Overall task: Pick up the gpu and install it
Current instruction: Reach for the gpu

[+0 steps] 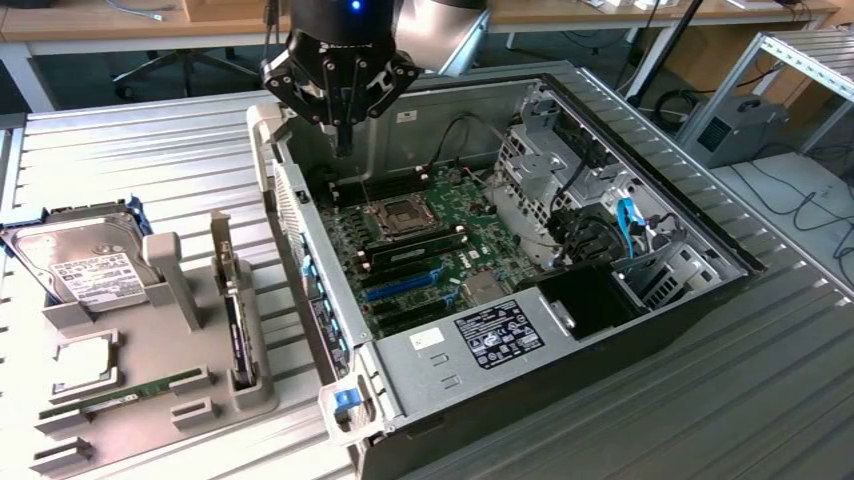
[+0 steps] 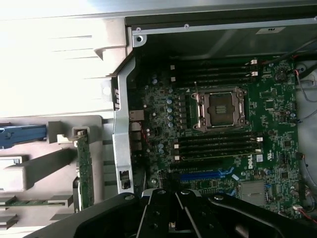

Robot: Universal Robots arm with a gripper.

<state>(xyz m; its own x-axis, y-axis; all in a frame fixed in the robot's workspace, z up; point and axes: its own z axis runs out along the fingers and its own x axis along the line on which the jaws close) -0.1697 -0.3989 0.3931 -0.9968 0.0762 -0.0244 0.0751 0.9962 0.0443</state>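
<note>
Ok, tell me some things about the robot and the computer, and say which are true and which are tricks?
1. The gripper is holding the gpu. False: it is shut on nothing; the gpu stands on edge in the gray holder.
2. The computer case is open and its motherboard shows. True.
3. The hard drive is inside the case. False: it sits outside, by the holder.
4. A memory stick lies in the holder. True.

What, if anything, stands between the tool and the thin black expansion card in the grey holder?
The open computer case's pale metal rear wall rises between the tool, above the green motherboard, and the card.
</note>
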